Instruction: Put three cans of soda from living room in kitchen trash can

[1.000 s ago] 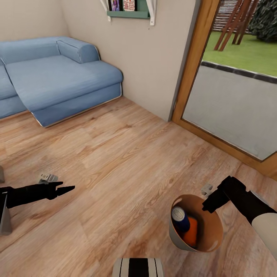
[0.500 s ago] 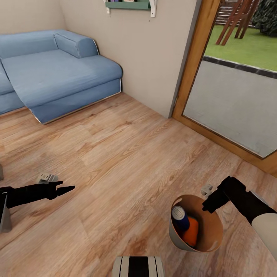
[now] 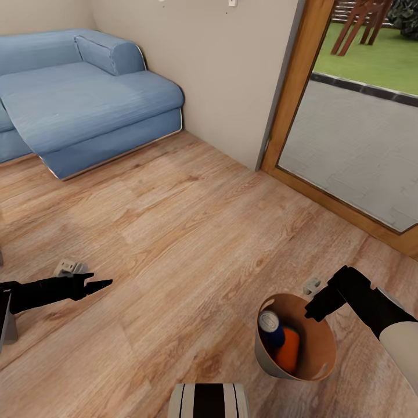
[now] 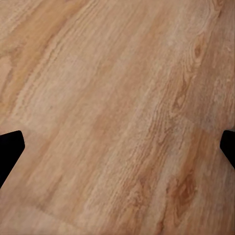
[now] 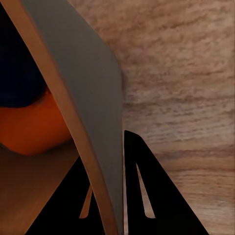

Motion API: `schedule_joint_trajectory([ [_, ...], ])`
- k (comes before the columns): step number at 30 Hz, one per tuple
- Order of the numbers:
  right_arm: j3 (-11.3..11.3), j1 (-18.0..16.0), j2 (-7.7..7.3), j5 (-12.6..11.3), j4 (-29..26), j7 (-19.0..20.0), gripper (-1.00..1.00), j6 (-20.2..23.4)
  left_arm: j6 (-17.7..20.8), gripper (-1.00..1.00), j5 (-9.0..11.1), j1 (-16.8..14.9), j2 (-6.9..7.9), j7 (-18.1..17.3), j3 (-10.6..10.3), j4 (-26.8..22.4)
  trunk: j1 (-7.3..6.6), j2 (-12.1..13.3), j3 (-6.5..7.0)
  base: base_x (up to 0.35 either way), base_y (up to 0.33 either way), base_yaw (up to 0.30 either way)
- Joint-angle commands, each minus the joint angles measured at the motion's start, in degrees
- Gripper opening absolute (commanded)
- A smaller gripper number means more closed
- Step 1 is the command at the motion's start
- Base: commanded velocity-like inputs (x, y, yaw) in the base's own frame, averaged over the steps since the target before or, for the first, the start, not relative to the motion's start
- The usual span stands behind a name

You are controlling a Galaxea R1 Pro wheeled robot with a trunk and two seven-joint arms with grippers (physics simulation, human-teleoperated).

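The right gripper (image 3: 315,310) is clamped on the rim of the bin (image 3: 267,360), one finger inside the wall and one outside, as the right wrist view shows (image 5: 105,196). The bin hangs from that grip above the wood floor (image 3: 191,232), tilted so its brown inside faces the head camera. Just below the gripper, inside the bin, lie two cans touching each other: a blue can (image 3: 271,330) with a silvery top, and an orange can (image 3: 288,350) beside it, farther down. The left gripper (image 3: 96,285) hangs over bare floor, well apart from the bin and holding nothing; in its wrist view the fingers (image 4: 10,147) stand wide apart. Far beyond both grippers are a blue sofa (image 3: 87,110) and a glass door (image 3: 360,145).
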Motion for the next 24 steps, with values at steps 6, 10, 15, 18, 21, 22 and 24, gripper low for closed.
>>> schedule_joint_trajectory([
  [6,0.0,0.0,-0.04,-0.6,0.0,0.3,-1.0,0.6,0.0,1.0,0.1,0.0,0.0,0.1,0.0,0.0,0.05,0.0,-0.44,0.0,0.0,0.0],
  [10,0.0,0.0,-0.09,-0.6,0.0,0.3,-1.0,0.6,-0.1,1.0,0.0,0.0,0.0,0.2,0.0,0.0,0.15,-0.1,-1.33,0.0,0.0,0.0],
  [15,0.0,0.0,-0.11,-0.6,0.0,0.3,-1.0,0.6,-0.1,1.0,0.0,0.0,0.0,0.3,0.0,0.3,0.28,-0.1,-2.43,0.0,0.0,0.0],
  [18,0.0,0.0,-0.13,-0.6,0.0,0.3,-1.0,0.6,-0.1,1.0,0.1,0.0,0.0,0.3,0.0,0.7,0.36,-0.2,-3.1,0.0,0.0,0.0],
  [21,0.0,0.0,-0.17,-0.6,0.0,0.3,-1.0,0.6,-0.1,1.0,0.2,0.0,0.0,0.3,0.0,1.0,0.41,-0.2,-3.54,0.0,0.0,0.0],
  [22,0.0,0.0,-0.18,-0.6,0.0,0.3,-1.0,0.6,-0.1,1.0,0.2,0.0,0.0,0.3,0.0,1.0,0.41,-0.2,-3.54,0.0,0.0,0.0],
  [24,0.0,0.0,-0.2,-0.6,0.0,0.3,-1.0,0.6,-0.1,1.0,0.2,0.0,0.0,0.2,0.0,1.1,0.41,-0.2,-3.54,0.0,0.0,0.0],
])
